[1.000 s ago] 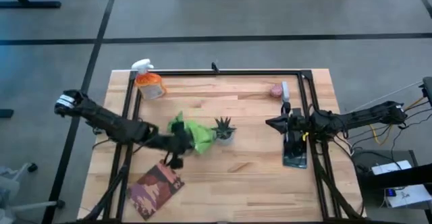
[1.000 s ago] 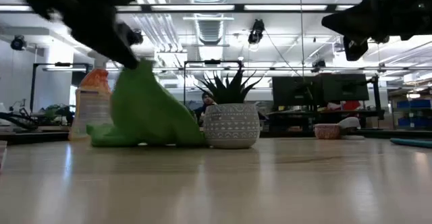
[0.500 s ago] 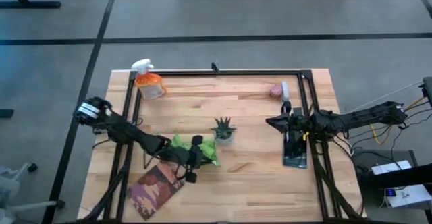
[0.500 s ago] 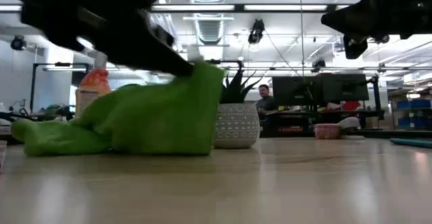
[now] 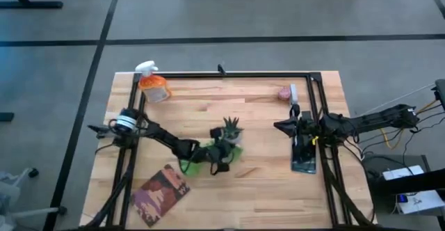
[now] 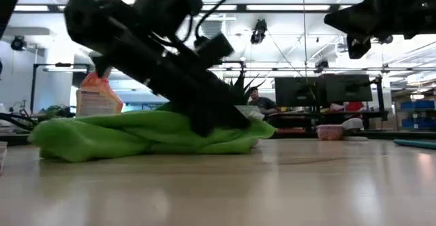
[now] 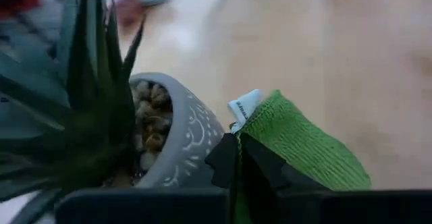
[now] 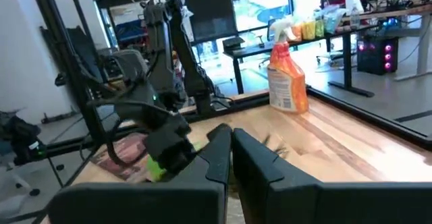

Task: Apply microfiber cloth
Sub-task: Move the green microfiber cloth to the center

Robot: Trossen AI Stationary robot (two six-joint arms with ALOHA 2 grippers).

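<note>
So the left pincer (image 5: 221,163) is stretched out low across the wooden surface (image 5: 264,182), right in the middle, and it's clamped down tight on the microfiber cloth (image 5: 201,163). From the wrist camera you can see the fingers (image 7: 226,160) pinched together with a fold of the green fabric and its little white tag sticking out between them. The rest of the cloth is bunched up flat on the surface under and behind the arm, lying like a long lumpy heap in the low view. It sits just beside the small potted plant (image 5: 231,131), and the held corner is pretty much up against the pot's grey wall. The orange spray bottle (image 5: 154,86) is well apart, up in the far left corner, and a reddish patterned book or pad (image 5: 161,195) lies near the front left edge. The right pincer (image 5: 284,126) is parked over on the right side above a dark flat tablet (image 5: 304,158), fingers closed together with nothing in them. A small pink thing (image 5: 284,92) sits near the far right corner, too small to make out.
</note>
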